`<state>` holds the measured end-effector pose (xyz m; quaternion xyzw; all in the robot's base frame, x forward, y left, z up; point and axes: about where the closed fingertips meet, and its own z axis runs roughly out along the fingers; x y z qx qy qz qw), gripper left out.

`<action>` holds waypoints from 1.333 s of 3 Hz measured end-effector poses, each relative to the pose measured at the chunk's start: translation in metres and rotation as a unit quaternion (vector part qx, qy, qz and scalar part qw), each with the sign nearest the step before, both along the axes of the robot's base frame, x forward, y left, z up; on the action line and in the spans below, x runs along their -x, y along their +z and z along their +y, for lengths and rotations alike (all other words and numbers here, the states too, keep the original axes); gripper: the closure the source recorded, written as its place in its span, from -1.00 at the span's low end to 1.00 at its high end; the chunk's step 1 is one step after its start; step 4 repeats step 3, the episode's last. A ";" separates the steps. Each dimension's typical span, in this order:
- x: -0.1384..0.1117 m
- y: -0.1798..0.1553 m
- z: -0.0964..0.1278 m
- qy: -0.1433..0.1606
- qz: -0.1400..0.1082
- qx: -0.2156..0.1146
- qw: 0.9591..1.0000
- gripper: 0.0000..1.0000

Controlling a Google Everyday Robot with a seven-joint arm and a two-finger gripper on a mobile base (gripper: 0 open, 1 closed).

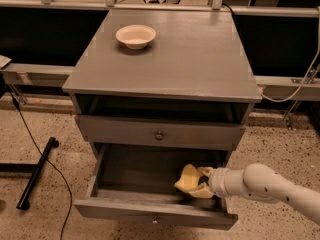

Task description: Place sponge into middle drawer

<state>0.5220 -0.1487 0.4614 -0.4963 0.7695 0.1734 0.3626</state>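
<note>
The middle drawer (150, 210) is pulled out at the bottom of the grey cabinet, its plank floor showing. The pale yellow sponge (186, 180) is inside it at the right, low over the drawer floor. My gripper (201, 183) reaches in from the right on a white arm (265, 185) and is open at the sponge, one finger above and one below its right end. Whether the sponge touches the floor cannot be told.
Above the open drawer is a closed drawer front with a dark knob (159, 135), then an empty open slot. A cream bowl (135, 36) sits on the cabinet top (200, 59). A black bar (35, 173) and a cable lie on the floor at left.
</note>
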 end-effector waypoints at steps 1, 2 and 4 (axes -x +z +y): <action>-0.013 -0.006 0.006 -0.007 -0.002 -0.020 1.000 -0.98; -0.020 0.004 0.000 -0.024 -0.003 -0.048 0.999 -1.00; -0.020 0.004 0.000 -0.024 -0.003 -0.048 0.999 -1.00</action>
